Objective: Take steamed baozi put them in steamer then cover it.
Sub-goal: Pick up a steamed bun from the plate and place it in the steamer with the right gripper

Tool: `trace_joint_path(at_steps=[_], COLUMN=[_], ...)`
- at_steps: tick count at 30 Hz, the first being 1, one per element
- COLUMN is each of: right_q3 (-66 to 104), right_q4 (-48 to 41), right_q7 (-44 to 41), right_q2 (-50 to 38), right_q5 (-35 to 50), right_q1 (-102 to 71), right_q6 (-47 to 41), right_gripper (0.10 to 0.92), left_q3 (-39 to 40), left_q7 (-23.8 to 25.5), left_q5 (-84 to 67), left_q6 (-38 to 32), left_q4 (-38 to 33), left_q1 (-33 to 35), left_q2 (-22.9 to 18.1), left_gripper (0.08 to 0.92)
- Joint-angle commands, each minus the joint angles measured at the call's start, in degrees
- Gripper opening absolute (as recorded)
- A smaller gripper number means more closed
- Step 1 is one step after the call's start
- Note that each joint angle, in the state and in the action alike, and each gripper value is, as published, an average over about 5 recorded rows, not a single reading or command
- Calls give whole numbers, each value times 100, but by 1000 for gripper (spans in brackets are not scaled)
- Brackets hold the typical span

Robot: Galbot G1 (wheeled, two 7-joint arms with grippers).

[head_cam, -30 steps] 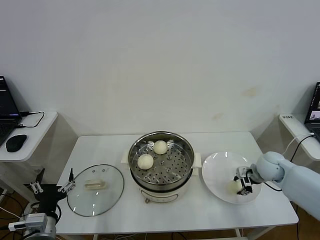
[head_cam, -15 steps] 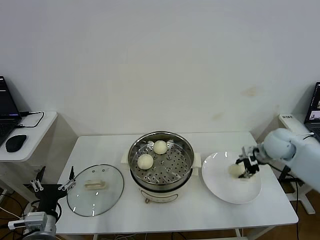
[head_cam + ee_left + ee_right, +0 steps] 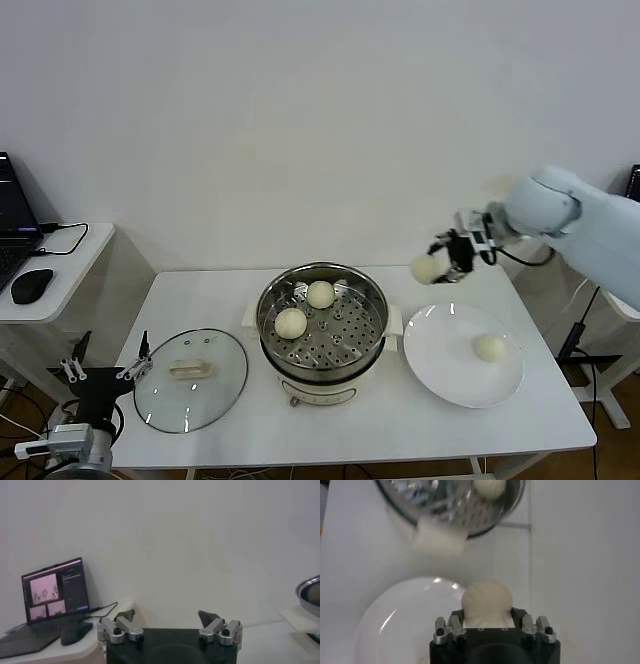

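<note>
Over the white surface, your right gripper has its jaws pinching a baozi above the plate, so carry it next over the steamer and lower it onto bare perforated floor; left gripper waits spread.

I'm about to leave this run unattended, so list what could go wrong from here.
1. The right pincer holds a baozi high above the table; a slip could send it rolling off.
2. Two baozi already sit in the steamer; a drop could knock them.
3. The glass lid lies near the table's left edge.
</note>
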Motion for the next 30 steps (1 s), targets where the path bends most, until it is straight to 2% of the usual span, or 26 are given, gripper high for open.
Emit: trace_joint_path(at_steps=[1,6,11,23,30], right_q3=[-709,-1083,-1391,-1707,-1827], right_q4=[35,73,95,-81,-38], right_q7=[320,528,513,292,252], right_q2=[1115,1607,1937,2210,2283], right_q5=[461,409,-126,-1312,-1570], right_q1=[691,489,410,228,239], right_q6=[331,921,1591,2861,3250], right_gripper=[594,594,594,602,602], left_q3=[-54,-146,-231,-286,-326], left_q7=[-3,2,-3,-13,-17], left_q5=[-8,-28,-52,-73,-82], left_q6=[-4,-11,-16,-27,-57], left_q4=[8,14,36,26,10], left_q1=[10,9,-7,-7,-5], left_q2=[-10,-52,-103,-194,-223], left_gripper=[823,823,823,823,823])
